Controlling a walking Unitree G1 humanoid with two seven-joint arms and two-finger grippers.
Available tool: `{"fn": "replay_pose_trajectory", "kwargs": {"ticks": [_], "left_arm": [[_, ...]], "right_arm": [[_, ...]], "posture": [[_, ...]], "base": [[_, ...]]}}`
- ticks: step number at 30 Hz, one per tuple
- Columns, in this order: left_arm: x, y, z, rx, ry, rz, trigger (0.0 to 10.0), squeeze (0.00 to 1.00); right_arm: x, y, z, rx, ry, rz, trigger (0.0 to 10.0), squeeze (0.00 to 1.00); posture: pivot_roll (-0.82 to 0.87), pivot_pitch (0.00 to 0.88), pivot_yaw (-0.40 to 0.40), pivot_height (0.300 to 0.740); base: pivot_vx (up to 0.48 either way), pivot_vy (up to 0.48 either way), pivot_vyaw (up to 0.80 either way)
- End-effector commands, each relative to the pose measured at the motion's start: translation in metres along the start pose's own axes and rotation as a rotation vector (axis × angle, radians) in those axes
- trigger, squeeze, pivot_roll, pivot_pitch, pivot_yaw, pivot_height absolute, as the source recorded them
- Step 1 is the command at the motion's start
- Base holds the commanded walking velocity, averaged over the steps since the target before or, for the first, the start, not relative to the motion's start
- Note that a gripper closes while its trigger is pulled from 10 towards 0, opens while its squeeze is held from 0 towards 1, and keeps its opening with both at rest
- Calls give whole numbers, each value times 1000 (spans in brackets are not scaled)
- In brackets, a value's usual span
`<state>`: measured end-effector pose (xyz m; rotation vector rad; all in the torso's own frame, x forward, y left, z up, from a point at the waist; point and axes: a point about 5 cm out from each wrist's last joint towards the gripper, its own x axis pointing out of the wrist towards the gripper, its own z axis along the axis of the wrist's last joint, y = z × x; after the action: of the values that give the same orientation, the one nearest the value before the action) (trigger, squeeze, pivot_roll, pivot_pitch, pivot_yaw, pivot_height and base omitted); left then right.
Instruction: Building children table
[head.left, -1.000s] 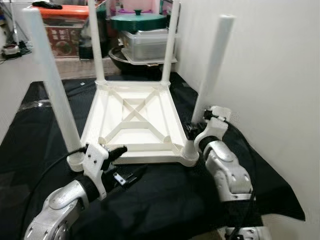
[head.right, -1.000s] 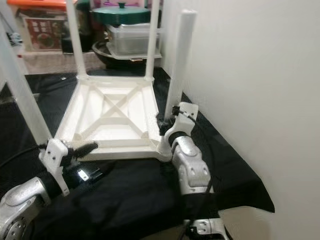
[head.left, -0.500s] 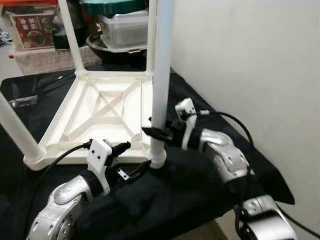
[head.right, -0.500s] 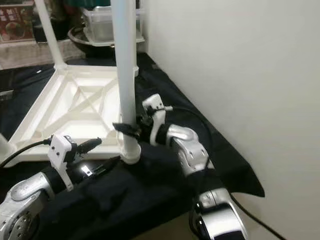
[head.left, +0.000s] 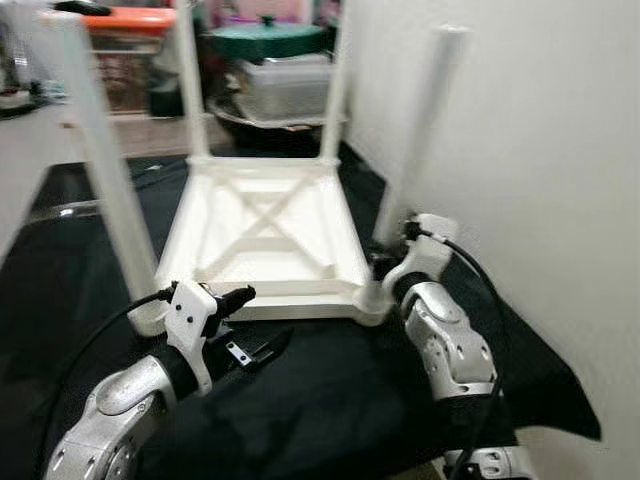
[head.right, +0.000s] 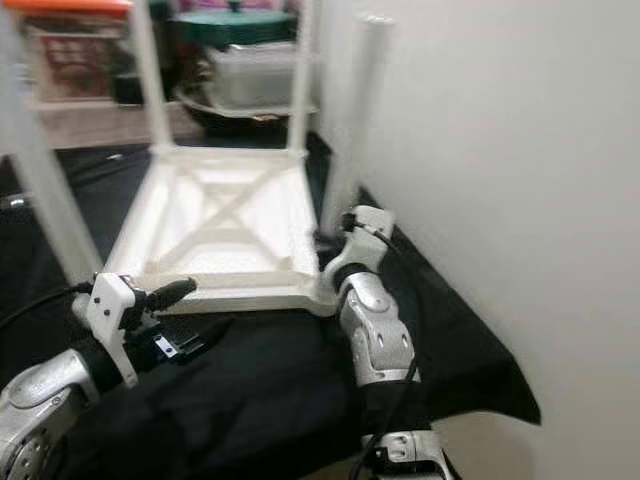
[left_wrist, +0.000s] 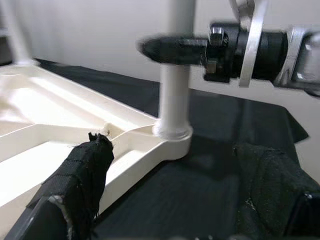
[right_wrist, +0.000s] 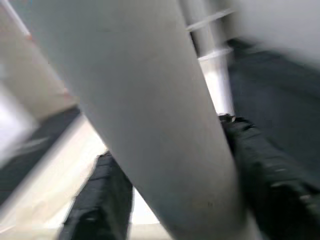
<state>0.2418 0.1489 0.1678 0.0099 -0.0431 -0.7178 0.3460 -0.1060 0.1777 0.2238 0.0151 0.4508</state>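
While table (head.left: 262, 235) lies upturned — right pincer (head.left: 385, 262) grips leg (head.left: 418, 130), left pincer (left_wrist: 175, 192) wide.

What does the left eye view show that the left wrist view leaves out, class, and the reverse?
Left eye view: the whole upturned white plastic table top on the black cloth, four white legs, and the green-lidded pot behind.

Left wrist view: the left end effector, fingers apart, beside the near corner socket.

Both: the near right white tubular table leg and the right end effector at its base.
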Motion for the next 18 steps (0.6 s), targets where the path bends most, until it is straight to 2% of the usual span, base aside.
{"fn": "replay_pose_trajectory", "kwargs": {"ticks": [1,2,3,4,6,7,9,10,11,12,13,14,15,16,18], "left_arm": [[-2,1,-4,-9,21,-2,10000,0],[-2,1,-4,-9,19,-1,10000,0],[-1,0,-3,-12,15,-3,10000,0],[-1,0,-3,-12,15,-3,10000,0],[-3,-3,-5,-16,17,-5,10000,0],[-4,-4,-6,-18,19,2,10000,0],[-4,-3,-7,-19,20,8,10000,0],[-5,-3,-6,-18,19,11,10000,0],[-5,-3,-6,-17,18,13,10000,0],[-5,-3,-6,-17,18,13,10000,0],[-6,-4,-6,-16,19,14,10000,0],[-6,-4,-6,-16,19,14,10000,0],[-7,-3,-6,-16,21,17,10000,0],[-8,-4,-7,-19,24,18,10000,0],[-8,-4,-7,-19,24,18,10000,0]], "right_arm": [[8,20,12,-23,-15,179,10000,945],[8,23,17,-64,-15,229,10000,0],[7,26,21,-109,-22,311,10000,0],[7,26,21,-109,-22,311,10000,0],[-4,32,23,-133,24,541,10000,0],[-7,31,14,-162,73,610,7137,0],[-8,30,7,-181,108,640,7137,0],[-5,26,-3,-188,144,613,0,0],[0,21,-12,-192,183,536,0,0],[0,21,-12,-192,183,536,0,0],[8,13,-19,-194,203,398,0,0],[8,13,-19,-194,203,398,0,0],[15,-3,-26,-177,237,170,0,0],[13,-31,-32,-154,263,-188,0,0],[13,-31,-32,-154,263,-188,0,0]], "posture": [[4,0,-33,740],[4,0,-33,740],[13,0,-44,740],[13,0,-44,740],[18,0,-51,740],[26,0,-59,740],[26,0,-59,740],[32,0,-65,740],[38,0,-69,740],[38,0,-69,740],[42,0,-71,740],[42,0,-71,740],[41,0,-69,740],[35,0,-65,740],[35,0,-65,740]], "base": [[0,0,0],[0,0,0],[0,0,0],[0,0,0],[0,0,0],[0,0,0],[0,0,0],[0,0,0],[0,0,0],[0,0,0],[0,0,0],[0,0,0],[0,0,0],[0,0,0],[0,0,0]]}}
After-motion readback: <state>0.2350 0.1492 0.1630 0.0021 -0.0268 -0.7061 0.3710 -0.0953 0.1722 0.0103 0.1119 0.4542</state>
